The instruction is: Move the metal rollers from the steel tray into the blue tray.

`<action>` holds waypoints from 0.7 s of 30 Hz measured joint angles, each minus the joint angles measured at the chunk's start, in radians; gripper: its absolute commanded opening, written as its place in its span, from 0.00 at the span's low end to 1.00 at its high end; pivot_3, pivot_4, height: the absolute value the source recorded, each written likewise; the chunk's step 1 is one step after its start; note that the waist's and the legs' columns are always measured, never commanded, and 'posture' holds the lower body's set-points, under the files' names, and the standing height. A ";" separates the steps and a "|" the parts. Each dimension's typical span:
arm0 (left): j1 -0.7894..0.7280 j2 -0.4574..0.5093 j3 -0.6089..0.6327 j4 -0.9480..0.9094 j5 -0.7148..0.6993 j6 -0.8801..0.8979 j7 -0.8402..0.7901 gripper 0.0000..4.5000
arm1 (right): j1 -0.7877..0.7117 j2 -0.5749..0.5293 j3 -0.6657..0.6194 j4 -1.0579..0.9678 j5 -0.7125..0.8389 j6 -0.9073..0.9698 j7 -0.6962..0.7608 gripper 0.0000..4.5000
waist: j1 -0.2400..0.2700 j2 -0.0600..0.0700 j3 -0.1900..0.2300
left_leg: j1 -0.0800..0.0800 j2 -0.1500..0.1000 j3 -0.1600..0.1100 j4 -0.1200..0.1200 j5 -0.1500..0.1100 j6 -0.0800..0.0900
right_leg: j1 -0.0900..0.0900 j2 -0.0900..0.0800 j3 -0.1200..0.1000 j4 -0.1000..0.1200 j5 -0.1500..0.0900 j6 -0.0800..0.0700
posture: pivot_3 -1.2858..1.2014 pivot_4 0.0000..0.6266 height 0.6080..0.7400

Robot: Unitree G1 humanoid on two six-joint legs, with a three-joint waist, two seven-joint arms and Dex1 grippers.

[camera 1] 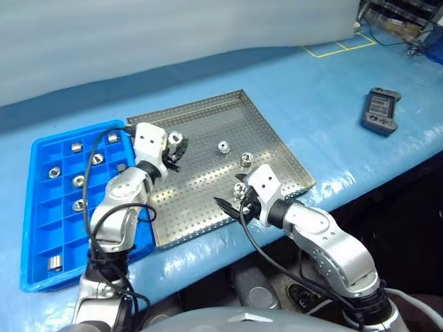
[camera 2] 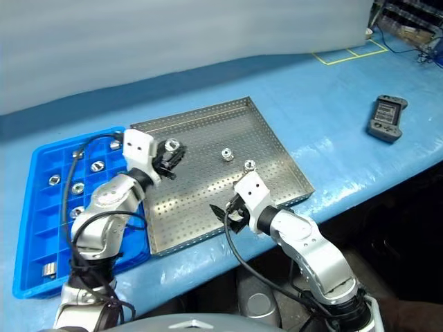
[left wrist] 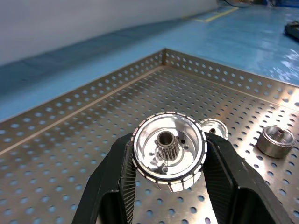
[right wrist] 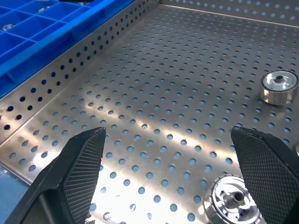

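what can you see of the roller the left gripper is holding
The held roller is a shiny silver metal ring with a segmented rim, a dished face and a small toothed hub around its central hole. It faces the wrist camera, pinched on both sides between the black ribbed fingers of the left gripper. It is lifted off the perforated floor of the steel tray, near the tray's side next to the blue tray.
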 measured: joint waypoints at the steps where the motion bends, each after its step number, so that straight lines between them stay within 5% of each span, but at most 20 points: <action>1: 0.022 0.005 0.016 -0.024 0.005 0.001 0.014 0.39 | -0.009 0.003 0.008 0.011 0.000 -0.002 0.007 1.00 | 0.011 0.000 0.000 | 0.001 0.000 0.000 0.000 0.000 0.000 | 0.000 0.000 0.000 0.000 0.000 0.000 | 0.48 0.24 1.00; 13: 0.331 -0.008 0.187 -0.304 0.013 0.089 0.165 0.39 | -0.122 0.028 0.086 0.127 0.001 -0.047 0.114 1.00 | 0.153 0.000 0.000 | -0.001 0.000 -0.001 0.000 0.000 0.000 | -0.003 -0.001 -0.003 0.000 0.000 -0.001 | 0.54 0.24 1.00; 21: 0.458 -0.037 0.226 -0.369 0.004 0.134 0.185 0.39 | -0.146 0.040 0.114 0.162 0.000 -0.078 0.151 1.00 | 0.195 -0.001 0.000 | -0.001 0.000 -0.002 0.000 0.000 -0.001 | -0.002 -0.001 -0.004 0.000 -0.004 -0.007 | 0.55 0.24 1.00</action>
